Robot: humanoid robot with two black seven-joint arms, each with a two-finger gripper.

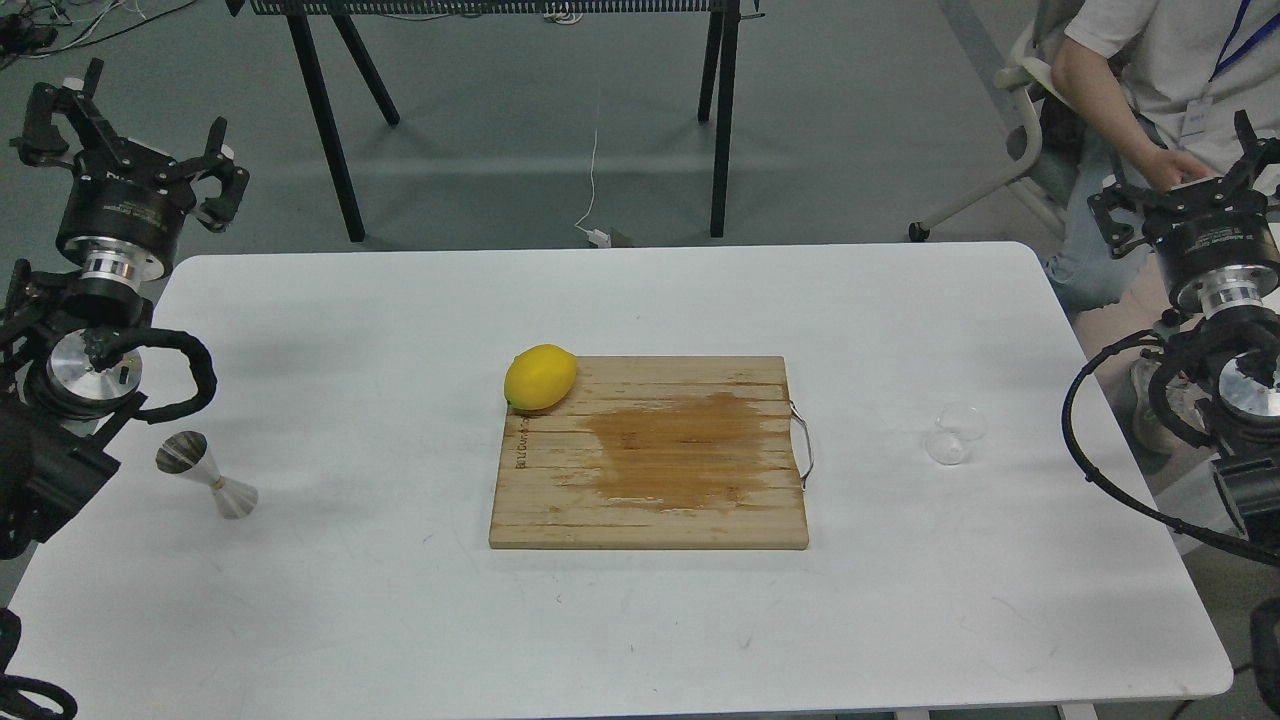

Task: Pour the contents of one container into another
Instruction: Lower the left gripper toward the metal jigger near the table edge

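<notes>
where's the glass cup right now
In the head view the glass cup sits on the white table at the right, apart from the cutting board and its handle, below the right gripper.

left gripper (135,130) raised, fingers spread, right gripper (1190,165) seemingly spread

The clear glass cup (955,433) stands at right centre of the frame; the shiny steel jigger (206,473) stands at left centre, both untouched.
</notes>
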